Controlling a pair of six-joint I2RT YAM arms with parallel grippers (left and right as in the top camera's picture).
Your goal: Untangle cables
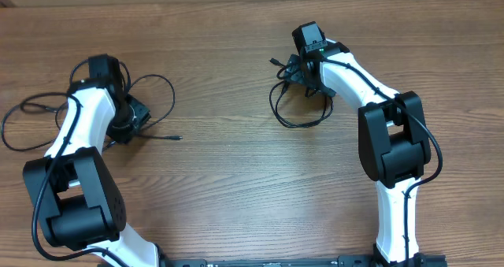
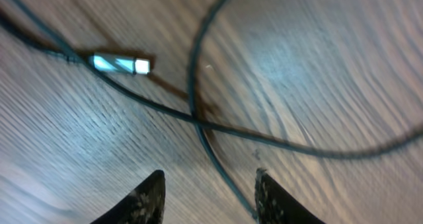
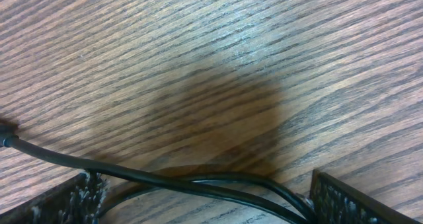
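Left gripper stands open just above the table, fingers either side of a strand of the left cable, with its silver plug beyond. Farther back, the right gripper gapes wide astride the right cable. The step looks like loosening each cable's own loops, so next pinch one strand only. Two cables, two grippers.

**Two thin black cables, each lying slack on the wood**

The left cable crosses over itself just ahead of the left gripper, one strand running back between its fingertips. Its silver plug lies flat further ahead, to the left. Two strands of the right cable pass between the tips of the right gripper.
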